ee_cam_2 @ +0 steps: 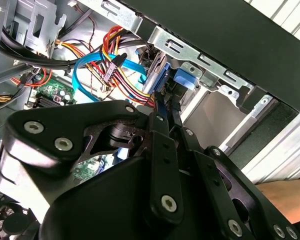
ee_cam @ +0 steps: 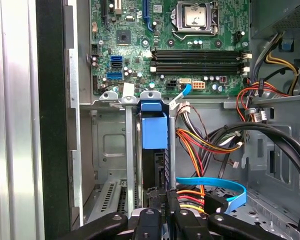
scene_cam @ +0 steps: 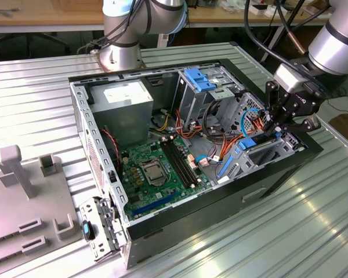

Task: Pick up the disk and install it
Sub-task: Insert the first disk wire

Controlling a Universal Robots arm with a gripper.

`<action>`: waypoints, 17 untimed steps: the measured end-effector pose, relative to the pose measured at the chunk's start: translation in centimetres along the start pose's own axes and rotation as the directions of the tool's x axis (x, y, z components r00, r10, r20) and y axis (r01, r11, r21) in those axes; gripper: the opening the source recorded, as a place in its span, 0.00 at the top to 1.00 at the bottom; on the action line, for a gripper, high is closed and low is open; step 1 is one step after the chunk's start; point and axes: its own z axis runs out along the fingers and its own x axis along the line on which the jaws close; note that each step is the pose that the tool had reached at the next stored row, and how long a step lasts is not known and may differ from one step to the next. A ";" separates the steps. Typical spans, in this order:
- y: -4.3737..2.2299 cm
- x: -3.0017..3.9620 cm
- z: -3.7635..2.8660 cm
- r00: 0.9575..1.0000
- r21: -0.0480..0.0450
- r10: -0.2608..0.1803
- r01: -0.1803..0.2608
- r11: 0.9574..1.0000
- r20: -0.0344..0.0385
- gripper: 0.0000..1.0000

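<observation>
An open computer case (scene_cam: 162,226) lies on its side on a ribbed metal table (scene_cam: 290,231), its green motherboard (scene_cam: 156,168) facing up and a grey power-supply box (scene_cam: 127,107) set in the corner towards the arm's base. The robot arm (scene_cam: 336,40) reaches in from the exterior view's right and holds its black gripper (scene_cam: 276,128) over the drive bay at that end of the case. In both wrist views the black fingers (ee_cam: 162,210) stand close together, clamped on the thin edge of the disk (ee_cam: 154,165), which stands on edge in the metal drive cage (ee_cam: 110,150) with its blue rail (ee_cam: 154,127) at the end towards the motherboard. Orange, red and yellow wires (ee_cam: 200,145) run just beside the disk, and a flat blue data cable (ee_cam: 215,187) loops near the fingers. In the second wrist view the fingers (ee_cam_2: 162,120) meet the blue rail piece (ee_cam_2: 185,80) at the cage's metal edge.
</observation>
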 end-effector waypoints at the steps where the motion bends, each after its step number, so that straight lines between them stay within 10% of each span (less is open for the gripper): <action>1: 0.00 0.00 0.00 1.000 0.000 0.000 0.000 1.000 0.000 0.83; 17: 0.00 -0.19 0.03 1.000 0.001 0.011 -0.011 1.000 -0.001 0.83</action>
